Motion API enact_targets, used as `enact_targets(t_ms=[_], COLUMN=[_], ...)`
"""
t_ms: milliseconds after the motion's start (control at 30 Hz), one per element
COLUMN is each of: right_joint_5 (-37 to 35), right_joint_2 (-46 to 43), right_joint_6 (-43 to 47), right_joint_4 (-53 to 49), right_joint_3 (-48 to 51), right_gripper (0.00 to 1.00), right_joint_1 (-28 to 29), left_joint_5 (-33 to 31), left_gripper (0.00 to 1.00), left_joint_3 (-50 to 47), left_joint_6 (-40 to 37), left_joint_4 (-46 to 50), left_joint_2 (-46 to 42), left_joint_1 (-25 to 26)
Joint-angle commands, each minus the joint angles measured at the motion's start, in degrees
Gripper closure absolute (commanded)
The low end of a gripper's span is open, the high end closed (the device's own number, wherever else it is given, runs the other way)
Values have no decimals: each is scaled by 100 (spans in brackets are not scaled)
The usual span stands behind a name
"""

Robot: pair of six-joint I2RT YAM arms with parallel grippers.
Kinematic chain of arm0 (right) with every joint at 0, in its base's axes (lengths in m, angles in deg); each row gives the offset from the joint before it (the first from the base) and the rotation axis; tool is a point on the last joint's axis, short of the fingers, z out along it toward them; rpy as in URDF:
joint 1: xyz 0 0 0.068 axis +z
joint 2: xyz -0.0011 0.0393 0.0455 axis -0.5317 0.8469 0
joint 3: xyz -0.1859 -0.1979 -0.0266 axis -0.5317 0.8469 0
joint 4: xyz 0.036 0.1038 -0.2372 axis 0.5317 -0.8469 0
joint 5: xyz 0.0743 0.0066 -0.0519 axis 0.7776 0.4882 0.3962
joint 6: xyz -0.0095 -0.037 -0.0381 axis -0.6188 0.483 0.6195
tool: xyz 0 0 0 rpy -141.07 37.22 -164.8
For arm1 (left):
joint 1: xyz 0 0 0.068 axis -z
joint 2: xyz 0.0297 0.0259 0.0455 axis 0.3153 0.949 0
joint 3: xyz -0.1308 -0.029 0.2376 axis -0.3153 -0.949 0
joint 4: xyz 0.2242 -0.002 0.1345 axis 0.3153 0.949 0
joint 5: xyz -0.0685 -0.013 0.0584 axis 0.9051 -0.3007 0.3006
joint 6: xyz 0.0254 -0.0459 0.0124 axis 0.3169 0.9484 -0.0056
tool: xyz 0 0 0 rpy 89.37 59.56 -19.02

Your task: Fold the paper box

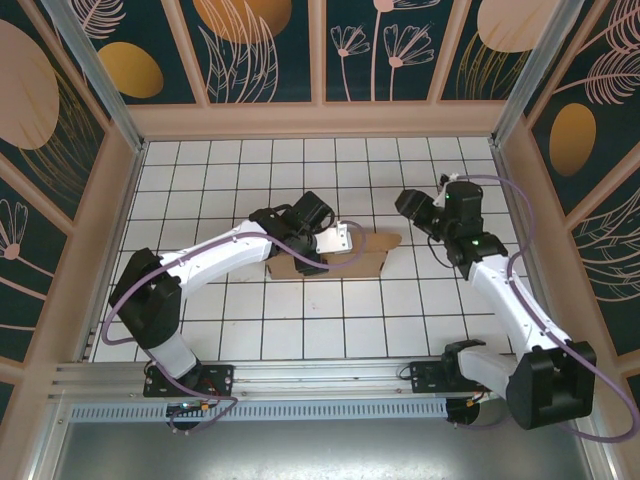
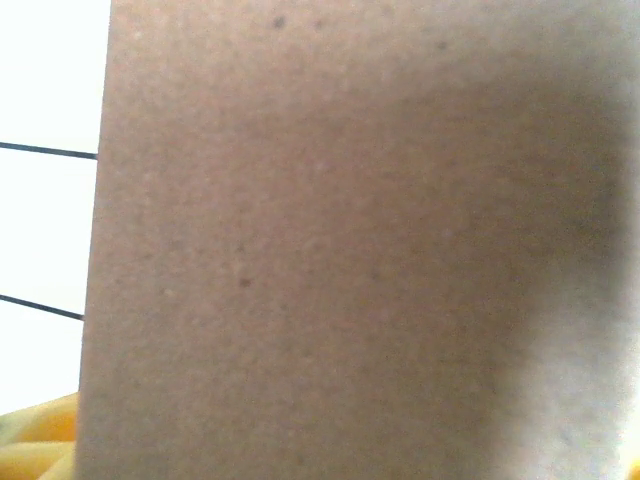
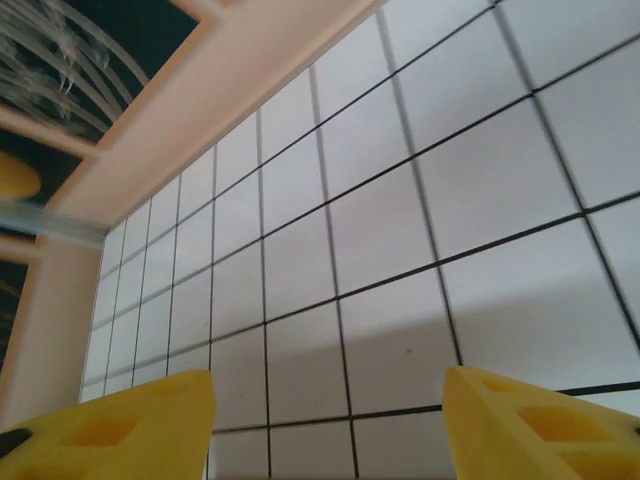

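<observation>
**Fold the Paper Box: Seating a Panel With the Left Arm**

**Position.** The paper box [image 1: 352, 258] lies at the centre of the top view on the white tiled bench [image 1: 300, 330]. It is partly formed, with brown walls raised. The left end effector [image 1: 322, 248] is down over the box's left part. In the left wrist view a cardboard face sits very close to the lens, and one yellow finger [image 2: 35, 445] shows at the lower left corner. Whether these jaws are apart or clamped on the board cannot be told.

The right end effector [image 1: 414, 208] hovers near the box's upper right, apart from it. In the right wrist view its fingers [image 3: 140, 420] stand wide apart, with bare tiles between them.

**Procedure (judged).** The step in hand appears to be turning a panel along its crease.
- Press close to the scored line, not at the flap's free edge, so the board bends where intended.
- Brace the right-hand wall with the right end effector, because a light carton is likely to slide on smooth tiles.

**Surroundings and obstructions.**
- Patterned wall panels [image 1: 260, 50] enclose the bench at the left, top and right of the frame, well apart from the box.
- A purple cable [image 1: 497, 185] loops beside the right wrist.
- The left forearm crosses the box's left part and hides it from above.
- The two wrists are near each other, so the right arm should approach from the right of the frame.
</observation>
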Motion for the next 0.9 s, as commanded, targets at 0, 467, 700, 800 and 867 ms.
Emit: enact_targets(t_ms=[0,467,700,800,867], right_joint_5=[-436,325,225,100,157], right_joint_2=[84,504,369,212,-7], right_joint_6=[588,1145,1676,1978,2265], right_joint_4=[-695,-885,-1006,-1031,-708], right_joint_3=[-446,-1311,-1656,-1843,-1690], right_gripper=[38,34,30,29,33], right_joint_1=[324,288,284,272,289], left_joint_5=[-86,28,-214,-302,-443], left_gripper=[26,1,1,1,1], left_joint_3=[32,664,803,808,467], left_joint_6=[55,-57,25,587,1277], left_joint_4=[-187,-9,-84,-611,-1472], left_joint_2=[-50,-463,-833,-1205,-1639], left_joint_1=[-14,-105,-117,-231,-383])
